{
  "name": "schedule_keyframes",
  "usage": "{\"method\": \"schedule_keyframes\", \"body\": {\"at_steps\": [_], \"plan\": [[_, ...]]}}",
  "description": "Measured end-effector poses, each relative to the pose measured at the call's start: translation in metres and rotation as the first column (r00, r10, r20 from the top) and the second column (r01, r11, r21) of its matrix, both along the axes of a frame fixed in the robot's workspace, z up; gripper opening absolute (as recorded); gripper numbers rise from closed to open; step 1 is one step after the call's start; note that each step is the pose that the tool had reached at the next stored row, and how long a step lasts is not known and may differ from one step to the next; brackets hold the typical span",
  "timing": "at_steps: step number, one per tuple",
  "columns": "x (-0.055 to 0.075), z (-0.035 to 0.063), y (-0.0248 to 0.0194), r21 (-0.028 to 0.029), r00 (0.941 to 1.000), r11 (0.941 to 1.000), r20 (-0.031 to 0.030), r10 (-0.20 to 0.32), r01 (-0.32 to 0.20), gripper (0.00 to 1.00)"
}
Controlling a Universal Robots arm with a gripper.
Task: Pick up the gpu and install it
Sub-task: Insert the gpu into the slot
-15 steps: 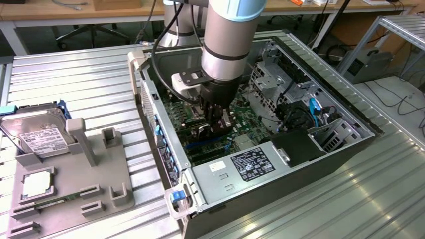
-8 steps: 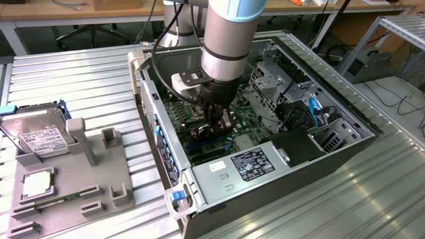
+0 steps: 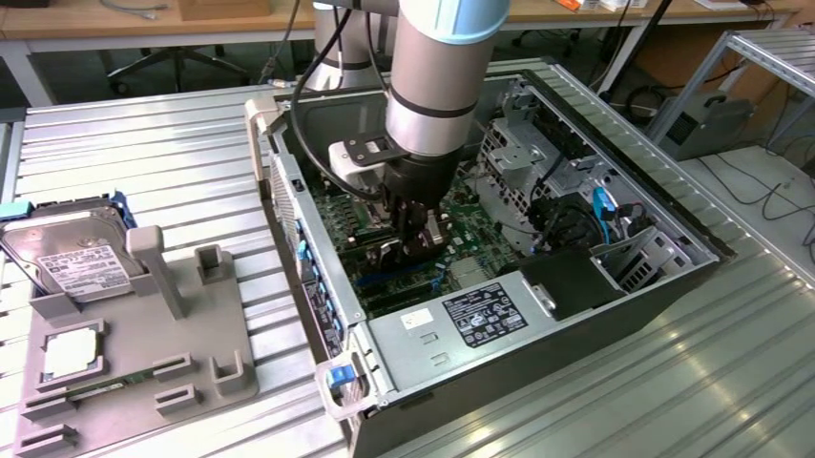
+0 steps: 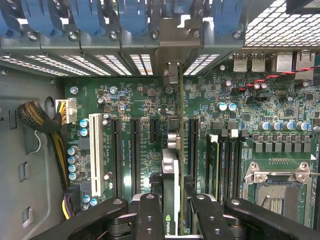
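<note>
Gripping the gpu (image 4: pixel 170 170) by its two flat faces, the gripper (image 4: pixel 172 202) is clamped on the card inside the open computer case (image 3: pixel 560 315).

- Position: the gpu is held edge-on over the motherboard (image 4: pixel 135 100), among the black expansion slots (image 4: pixel 134 150). It lies between the white slot (image 4: pixel 95 155) on one side and the empty CPU socket (image 4: pixel 275 192) on the other. Whether it is seated in a slot cannot be told.
- Orientation: the long axis runs parallel to the slots. The metal bracket end (image 4: pixel 171 75) points at the case's rear wall, under the row of blue latches (image 4: pixel 90 15). The opposite end sits between the black fingers (image 4: pixel 150 215).
- Appearance: thin and dark, seen as a narrow strip. A green logo patch (image 4: pixel 168 218) sits near the gripped end.
- Exterior view: the arm reaches straight down into the case, with the gripper (image 3: pixel 414 239) low over the board and the gpu (image 3: pixel 430 232) partly hidden between its fingers. To the exterior view's left, a grey fixture tray (image 3: pixel 204 363) on the slatted metal table (image 3: pixel 153 143) carries a hard drive (image 3: pixel 76 253) and a square CPU chip (image 3: pixel 73 351).
- Wrist view: slot alignment, bracket and logo are readable here.
</note>
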State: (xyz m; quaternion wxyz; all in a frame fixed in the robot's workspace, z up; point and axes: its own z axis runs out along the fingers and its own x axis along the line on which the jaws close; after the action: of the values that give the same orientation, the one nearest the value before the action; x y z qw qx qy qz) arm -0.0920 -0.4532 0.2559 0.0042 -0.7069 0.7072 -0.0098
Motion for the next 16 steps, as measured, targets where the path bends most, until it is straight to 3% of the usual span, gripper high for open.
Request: {"method": "schedule_keyframes", "body": {"at_steps": [16], "plan": [[0.0000, -0.0015, 0.0000, -0.0003, 1.0000, 1.0000, -0.0002, 0.000, 0.000, 0.27]]}}
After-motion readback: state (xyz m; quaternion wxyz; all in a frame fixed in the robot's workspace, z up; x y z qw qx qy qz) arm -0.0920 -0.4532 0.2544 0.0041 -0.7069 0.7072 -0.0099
